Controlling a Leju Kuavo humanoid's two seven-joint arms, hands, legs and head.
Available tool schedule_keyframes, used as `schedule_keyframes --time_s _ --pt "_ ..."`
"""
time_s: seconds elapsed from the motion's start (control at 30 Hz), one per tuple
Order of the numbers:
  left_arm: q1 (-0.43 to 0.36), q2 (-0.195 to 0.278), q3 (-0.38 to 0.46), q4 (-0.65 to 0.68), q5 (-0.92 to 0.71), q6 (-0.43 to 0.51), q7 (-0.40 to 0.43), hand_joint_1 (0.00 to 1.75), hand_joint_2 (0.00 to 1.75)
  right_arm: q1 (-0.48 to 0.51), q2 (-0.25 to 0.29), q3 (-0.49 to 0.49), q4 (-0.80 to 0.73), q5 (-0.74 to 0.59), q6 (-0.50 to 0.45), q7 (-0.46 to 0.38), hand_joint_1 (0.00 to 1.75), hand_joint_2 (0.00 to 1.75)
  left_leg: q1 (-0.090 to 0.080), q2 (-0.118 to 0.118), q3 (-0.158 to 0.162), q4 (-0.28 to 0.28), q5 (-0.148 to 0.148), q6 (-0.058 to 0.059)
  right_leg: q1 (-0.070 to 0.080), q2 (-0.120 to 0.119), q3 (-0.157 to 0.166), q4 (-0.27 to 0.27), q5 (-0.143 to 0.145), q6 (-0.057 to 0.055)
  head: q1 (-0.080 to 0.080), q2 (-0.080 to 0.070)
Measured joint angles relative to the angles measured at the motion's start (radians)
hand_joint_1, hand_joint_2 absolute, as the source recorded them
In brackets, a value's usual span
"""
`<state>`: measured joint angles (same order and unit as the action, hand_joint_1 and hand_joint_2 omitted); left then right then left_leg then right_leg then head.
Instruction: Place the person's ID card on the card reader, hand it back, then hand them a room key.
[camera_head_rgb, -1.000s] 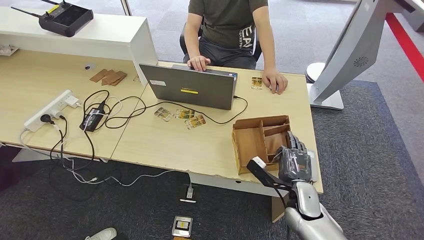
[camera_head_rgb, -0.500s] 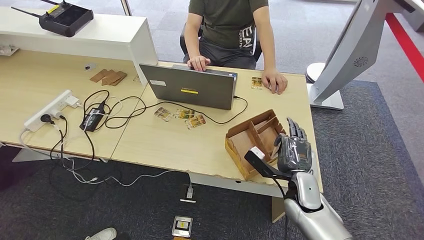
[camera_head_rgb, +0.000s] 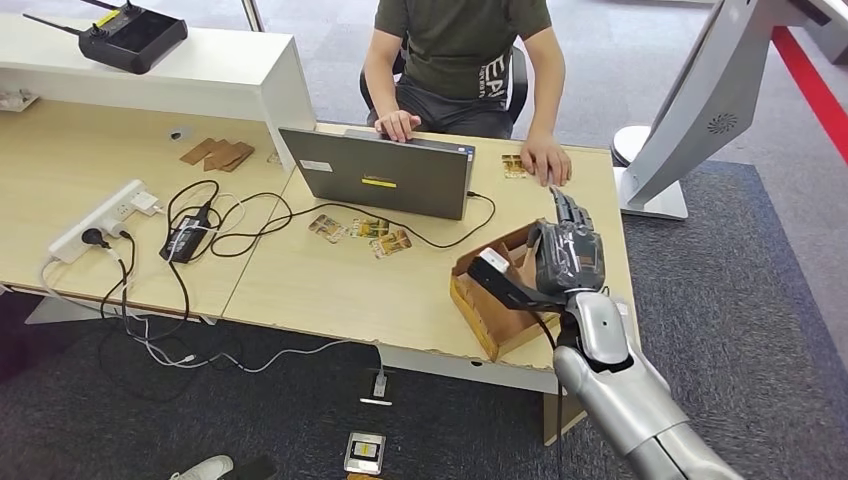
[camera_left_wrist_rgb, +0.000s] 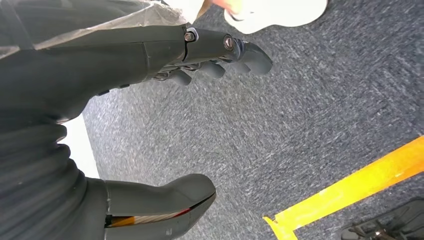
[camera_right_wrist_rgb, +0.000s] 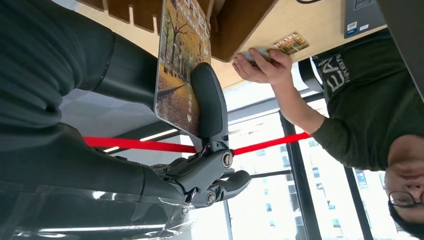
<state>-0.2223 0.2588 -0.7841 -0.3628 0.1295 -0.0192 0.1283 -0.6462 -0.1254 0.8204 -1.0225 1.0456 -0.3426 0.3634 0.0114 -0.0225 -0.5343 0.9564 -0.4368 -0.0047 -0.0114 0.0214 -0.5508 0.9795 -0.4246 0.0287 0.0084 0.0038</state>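
Head view: your right hand (camera_head_rgb: 568, 258) is raised over the near right part of the desk (camera_head_rgb: 330, 290), above the brown cardboard organiser (camera_head_rgb: 490, 300), which sits tilted at the desk's front edge. Right wrist view shows this hand gripping a card (camera_right_wrist_rgb: 180, 65) printed with an autumn tree scene, a finger (camera_right_wrist_rgb: 210, 105) pressed flat on its face and the thumb behind it; whether this is the room key or the ID card you cannot tell from the print. The person (camera_head_rgb: 460, 50) sits across the desk behind an open laptop (camera_head_rgb: 385, 178), one hand on its keyboard, the other hand (camera_head_rgb: 546, 160) resting on the desk top and touching a small card (camera_head_rgb: 514, 166) there. Three more small cards (camera_head_rgb: 362, 233) lie in a loose row in front of the laptop, near a black cable. On the left part of the desk you have a white power strip (camera_head_rgb: 100, 220) with a black adapter (camera_head_rgb: 186, 238) and tangled leads. A black controller with antennas (camera_head_rgb: 130, 35) rests on the white raised counter. Left wrist view: your left hand (camera_left_wrist_rgb: 150, 120) hangs above grey carpet (camera_left_wrist_rgb: 300, 130), fingers (camera_left_wrist_rgb: 220, 62) loosely extended and apart from the thumb, holding nothing; a yellow floor stripe (camera_left_wrist_rgb: 350, 190) runs nearby
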Motion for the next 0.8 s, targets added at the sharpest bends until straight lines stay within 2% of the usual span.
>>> schedule_keyframes --time_s 0.23,0.8 --pt "-0.043 -0.024 -0.013 0.000 -0.025 -0.009 0.030 0.00 1.75 -0.058 0.039 0.012 0.053 0.001 0.030 -0.002 1.75 1.75 0.000 0.000 0.000 0.000 0.000 0.000 0.000 0.000 0.000 0.000 0.000 0.000 0.000 0.000" --pt "-0.071 -0.079 -0.017 0.004 -0.033 0.019 0.051 0.00 1.75 -0.093 0.099 0.025 0.131 0.018 0.017 -0.016 1.75 1.75 0.000 0.000 0.000 0.000 0.000 0.000 0.000 0.000 0.000 0.000 0.000 0.000 0.000 0.000"
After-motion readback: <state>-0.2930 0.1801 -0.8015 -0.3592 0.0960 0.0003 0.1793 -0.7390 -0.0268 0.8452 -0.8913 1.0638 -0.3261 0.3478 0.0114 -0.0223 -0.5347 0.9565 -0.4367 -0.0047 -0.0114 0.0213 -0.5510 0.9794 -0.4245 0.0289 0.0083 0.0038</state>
